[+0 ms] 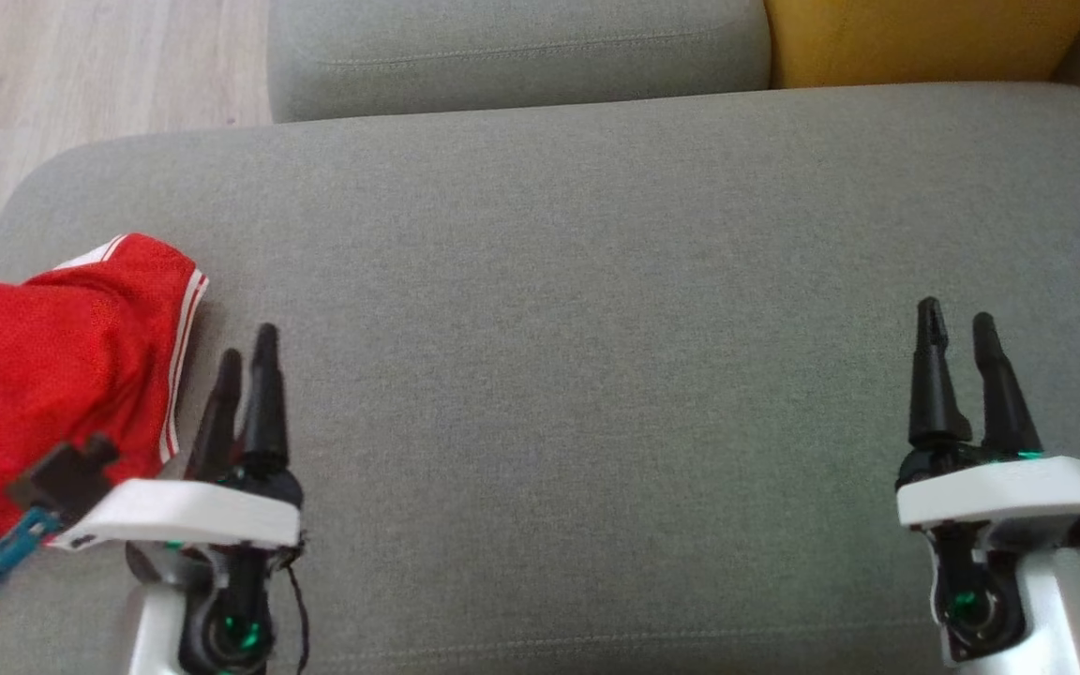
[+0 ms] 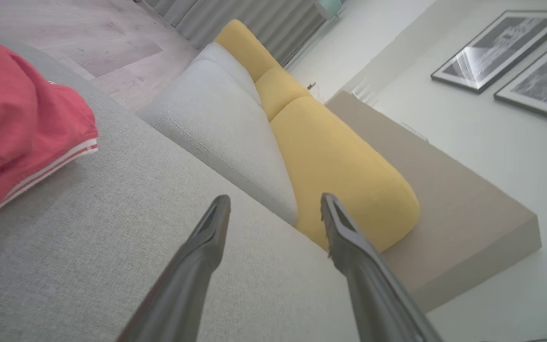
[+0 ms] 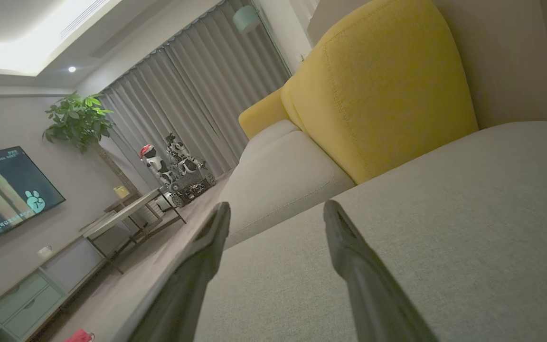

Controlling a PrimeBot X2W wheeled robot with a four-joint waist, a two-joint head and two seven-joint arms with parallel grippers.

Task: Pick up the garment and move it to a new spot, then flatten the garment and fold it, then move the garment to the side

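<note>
The garment (image 1: 43, 366) is red mesh cloth with white stripes along its hem. It lies bunched at the left edge of the grey sofa seat (image 1: 577, 356), and part of it runs off the head view's left side. In the left wrist view the garment (image 2: 12, 123) sits at the upper left, apart from the fingers. My left gripper (image 1: 247, 342) hovers just right of the cloth, open, with nothing between its fingers. Far to the right my right gripper (image 1: 957, 319) is open too, above bare cushion.
A second grey cushion (image 1: 512, 47) and a yellow cushion (image 1: 924, 37) line the back of the seat. Wooden floor (image 1: 81, 75) lies beyond the seat's left corner. The right wrist view shows a side table (image 3: 121, 213) and a TV (image 3: 3, 190) across the room.
</note>
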